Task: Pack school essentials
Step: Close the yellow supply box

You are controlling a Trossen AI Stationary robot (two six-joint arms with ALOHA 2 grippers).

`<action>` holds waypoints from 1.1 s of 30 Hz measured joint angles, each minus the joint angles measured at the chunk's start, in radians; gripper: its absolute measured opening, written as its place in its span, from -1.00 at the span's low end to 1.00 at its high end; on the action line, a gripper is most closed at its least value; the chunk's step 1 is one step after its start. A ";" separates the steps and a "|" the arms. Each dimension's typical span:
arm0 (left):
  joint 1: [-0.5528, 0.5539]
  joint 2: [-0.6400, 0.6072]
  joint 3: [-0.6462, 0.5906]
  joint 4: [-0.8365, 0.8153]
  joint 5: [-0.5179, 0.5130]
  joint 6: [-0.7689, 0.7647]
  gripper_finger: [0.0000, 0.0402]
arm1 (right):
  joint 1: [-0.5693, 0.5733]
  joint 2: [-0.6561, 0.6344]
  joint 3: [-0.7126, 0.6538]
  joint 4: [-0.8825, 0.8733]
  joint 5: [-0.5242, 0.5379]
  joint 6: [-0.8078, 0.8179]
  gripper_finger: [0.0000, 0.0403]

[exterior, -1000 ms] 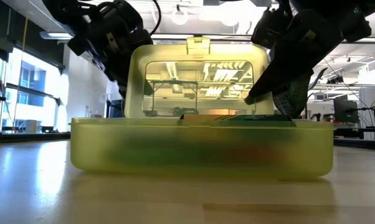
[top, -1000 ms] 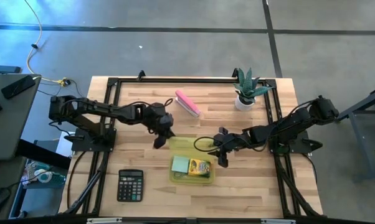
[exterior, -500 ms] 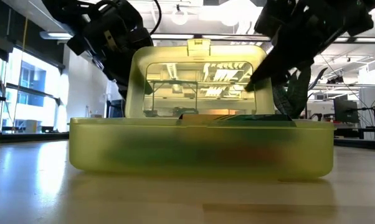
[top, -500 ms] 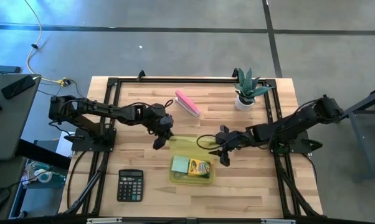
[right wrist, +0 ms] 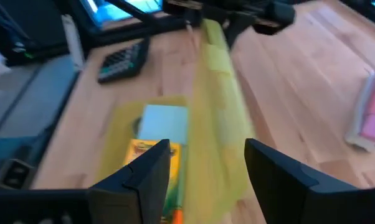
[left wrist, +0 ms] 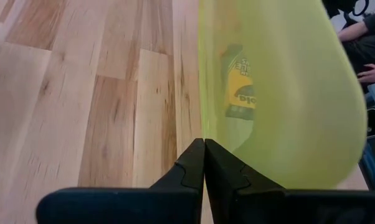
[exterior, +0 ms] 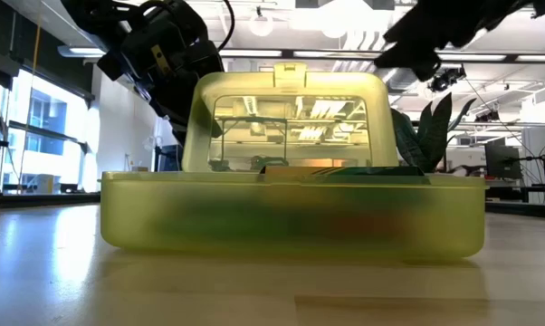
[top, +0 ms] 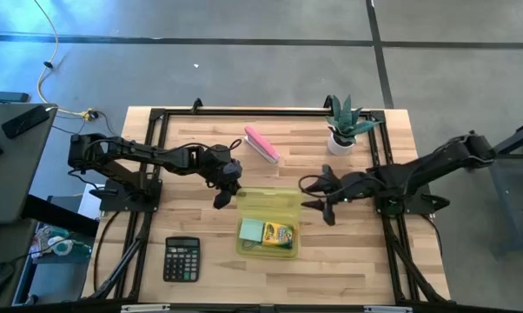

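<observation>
At table centre, yellow-green case [top: 268,228] holds crayon box [top: 280,234] and note pad [top: 251,229]; left gripper [top: 221,198] pinches its lid [top: 268,199]; right gripper [top: 321,196] spread; calculator [top: 182,259] nearby.

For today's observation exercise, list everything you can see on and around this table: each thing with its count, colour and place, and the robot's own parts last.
Case: one, translucent yellow-green, table centre, lid raised.
Crayon box: one, yellow-green, inside the case.
Note pad: one, light blue, inside the case beside the crayon box.
Calculator: one, black, near-left part of the table.
Oblong block: one, pink, far side of the table.
Potted plant: one, green in a white pot, far-right part of the table.
Table: one, light wood with a black frame.
Person: one, dark sleeve, beyond the table in the left wrist view.
Left gripper: one, dark, shut, at the case's left lid edge.
Right gripper: one, dark, open, right of the case.
</observation>
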 joint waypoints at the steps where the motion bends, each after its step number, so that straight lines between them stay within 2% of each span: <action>1: 0.000 0.000 0.000 0.000 0.000 0.003 -1.00 | 0.012 -0.012 0.000 0.000 0.000 0.008 -0.02; 6: 0.000 0.000 0.000 0.000 0.000 0.006 -1.00 | 0.120 -0.008 0.000 0.014 -0.016 0.131 -0.02; 8: 0.000 0.000 0.000 0.000 0.000 0.006 -1.00 | 0.181 0.021 0.000 0.021 0.017 0.180 -0.02; 13: 0.000 0.000 0.000 0.001 0.000 0.006 -1.00 | 0.312 0.146 0.000 0.116 0.125 0.247 -0.02; 17: 0.000 0.000 0.000 0.000 0.000 -0.004 -1.00 | 0.365 0.264 0.023 0.198 0.167 0.246 -0.02; 21: 0.000 0.000 0.000 0.001 0.000 -0.011 -1.00 | 0.383 0.400 0.148 0.158 0.182 0.205 -0.02; 27: 0.000 0.000 0.000 0.001 -0.001 -0.008 -1.00 | 0.388 0.615 0.416 -0.072 0.145 0.163 -0.02; 33: 0.000 0.000 0.000 0.000 -0.001 -0.002 -1.00 | 0.388 0.797 0.594 -0.166 0.014 0.184 -0.02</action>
